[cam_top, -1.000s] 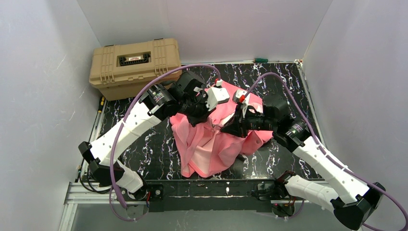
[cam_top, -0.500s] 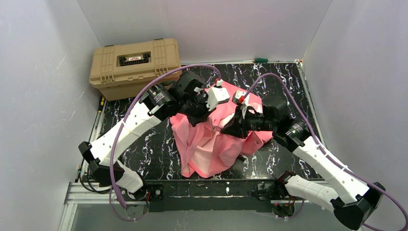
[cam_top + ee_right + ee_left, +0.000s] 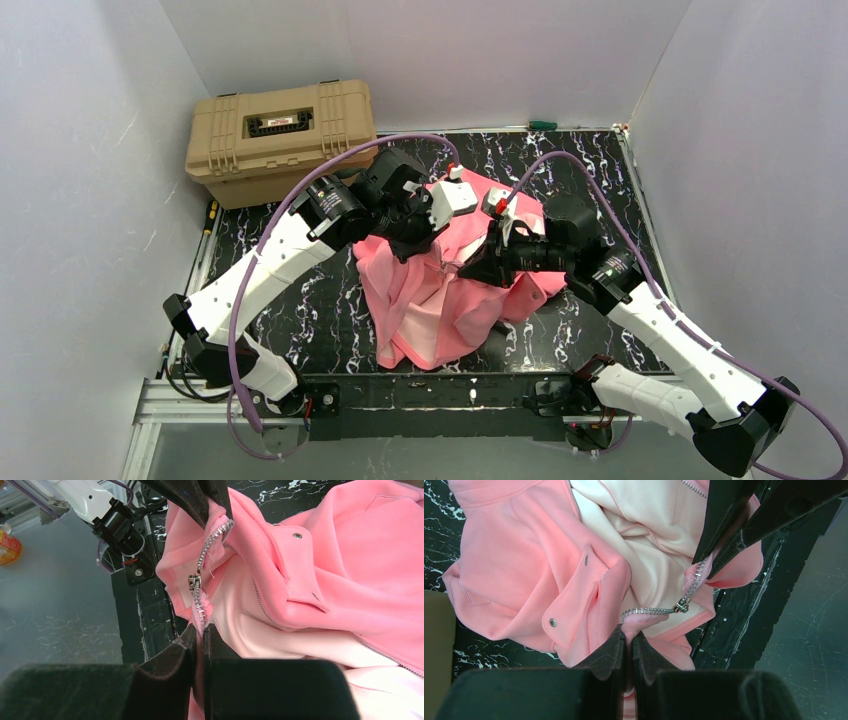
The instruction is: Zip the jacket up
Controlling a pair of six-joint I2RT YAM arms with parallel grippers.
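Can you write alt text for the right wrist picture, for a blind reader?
The right gripper below and the left gripper above pinch a stretch of zipper on the pink jacket, with the slider midway between them.

Two arms, seen from above. The left arm (image 3: pixel 270 262), at lower left of the frame, and the right arm (image 3: pixel 680 340), at lower right, share one build: smooth white link shells joined by black cylindrical joint housings, with black blocks at the bases. A purple cable (image 3: pixel 350 155) runs along the left arm, a second purple cable (image 3: pixel 560 154) along the right. Each wrist carries a small white box (image 3: pixel 452 198) with a red mark. In the wrist views, the left gripper (image 3: pixel 628 636) and right gripper (image 3: pixel 200 630) show matte black, wedge-shaped fingers tapering from a broad black body along the bottom edge.
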